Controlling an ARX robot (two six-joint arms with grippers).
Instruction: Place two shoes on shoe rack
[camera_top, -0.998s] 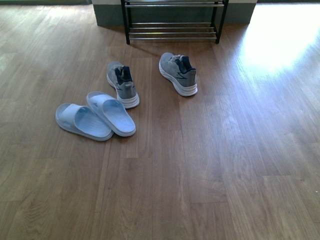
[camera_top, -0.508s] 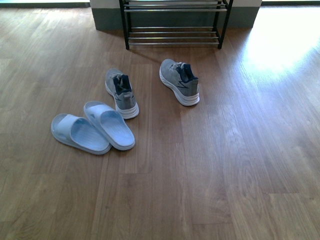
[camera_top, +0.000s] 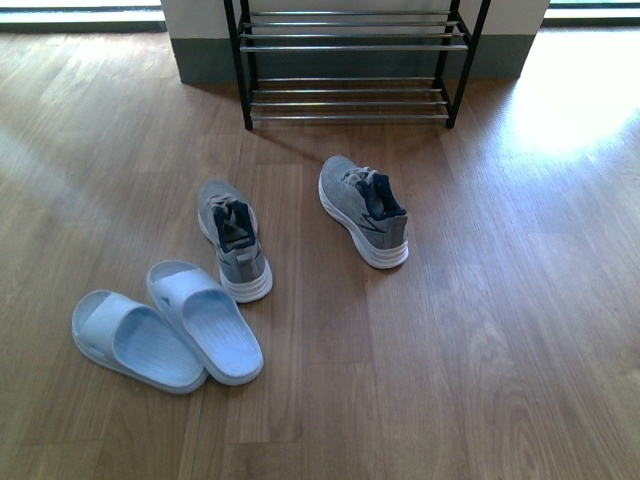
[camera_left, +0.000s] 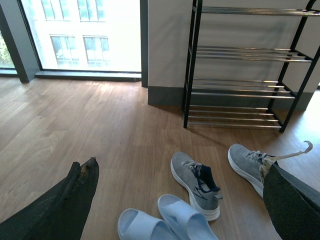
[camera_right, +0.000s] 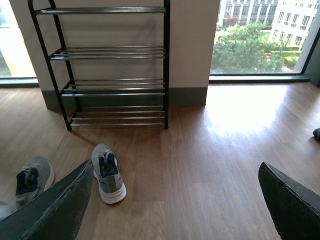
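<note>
Two grey knit sneakers stand on the wood floor in front of the shoe rack (camera_top: 350, 90), one to the left (camera_top: 233, 238) and one to the right (camera_top: 364, 210), heels towards me. Two pale blue slides (camera_top: 135, 340) (camera_top: 205, 320) lie side by side nearer me on the left. The rack's chrome bars hold nothing. My left gripper (camera_left: 180, 165) hangs open above the left sneaker (camera_left: 195, 182) and the slides (camera_left: 185, 220). Open too, my right gripper (camera_right: 175, 165) is over bare floor, with the right sneaker (camera_right: 107, 172) beside its finger. Neither arm shows in the front view.
The rack stands against a white wall with a grey skirting (camera_top: 200, 60). Floor-length windows (camera_left: 85, 35) (camera_right: 260, 40) flank the wall. A bright sun patch (camera_top: 570, 100) lies on the floor at the right. A small dark object (camera_right: 316, 134) sits at the far right.
In the front view the rack and all the shoes have slid down and grown larger, so my viewpoint has come closer. The shoes keep their places on the floor.
</note>
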